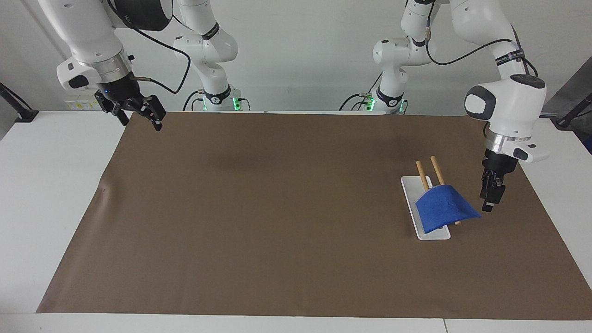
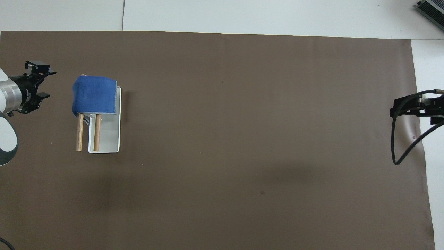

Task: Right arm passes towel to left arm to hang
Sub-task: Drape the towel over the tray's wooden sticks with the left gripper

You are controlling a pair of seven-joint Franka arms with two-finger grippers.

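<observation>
Both sets of fingers open and empty, towel [image 1: 443, 207] draped across the rack [image 1: 432, 233] bars, just beside left gripper [image 1: 490, 200]; right gripper [image 1: 138, 109] well apart.

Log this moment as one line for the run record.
blue terry towel: draped over two wooden bars of white rack | left gripper: open, beside towel, apart | right gripper: open, raised, waiting

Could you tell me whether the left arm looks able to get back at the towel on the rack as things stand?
Probably yes: the left gripper hangs open beside the towel draped over the rack's wooden bars, with nothing between them.
</observation>
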